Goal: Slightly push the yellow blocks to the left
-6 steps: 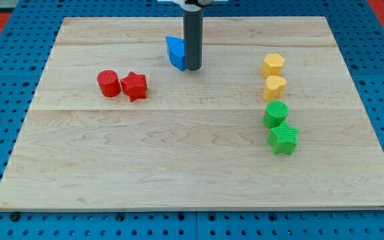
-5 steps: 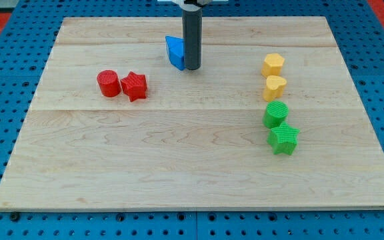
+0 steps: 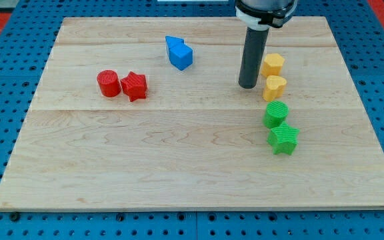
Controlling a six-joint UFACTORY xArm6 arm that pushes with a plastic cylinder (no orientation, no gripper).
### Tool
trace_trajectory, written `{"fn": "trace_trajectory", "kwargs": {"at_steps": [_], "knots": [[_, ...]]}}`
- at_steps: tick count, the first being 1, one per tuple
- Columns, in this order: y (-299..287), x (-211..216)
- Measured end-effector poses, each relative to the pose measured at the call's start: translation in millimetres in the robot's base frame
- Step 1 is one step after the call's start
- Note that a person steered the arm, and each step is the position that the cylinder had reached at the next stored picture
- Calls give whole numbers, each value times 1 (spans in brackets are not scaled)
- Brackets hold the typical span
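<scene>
Two yellow blocks sit at the view's right: a yellow hexagon [image 3: 273, 65] and, just below it, a second rounded yellow block [image 3: 275, 87]. My tip [image 3: 248, 86] stands on the board just left of the lower yellow block, a small gap apart from both. The dark rod rises from it to the view's top.
Two blue blocks [image 3: 179, 53] lie together at the top middle. A red cylinder [image 3: 109, 84] and a red star [image 3: 134, 85] sit at the left. A green cylinder [image 3: 276, 114] and a green star [image 3: 283, 139] lie below the yellow blocks. The wooden board [image 3: 179, 167] rests on a blue pegboard.
My tip has moved from beside the blue blocks to the right and slightly down, to just left of the yellow blocks. The blocks have not moved.
</scene>
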State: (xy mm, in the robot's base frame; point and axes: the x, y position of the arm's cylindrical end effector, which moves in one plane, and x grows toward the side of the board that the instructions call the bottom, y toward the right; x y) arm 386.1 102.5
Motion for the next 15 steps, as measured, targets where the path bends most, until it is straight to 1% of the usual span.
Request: {"fn": "trace_trajectory", "kwargs": {"at_steps": [1, 3, 4, 5, 6, 7, 8, 9, 10, 11, 12, 13, 14, 15], "knots": [[31, -10], [40, -10], [45, -19], [64, -26], [125, 1], [122, 22], [92, 23], [76, 22], [79, 14], [107, -25], [102, -53], [93, -63], [66, -63], [65, -63]]}}
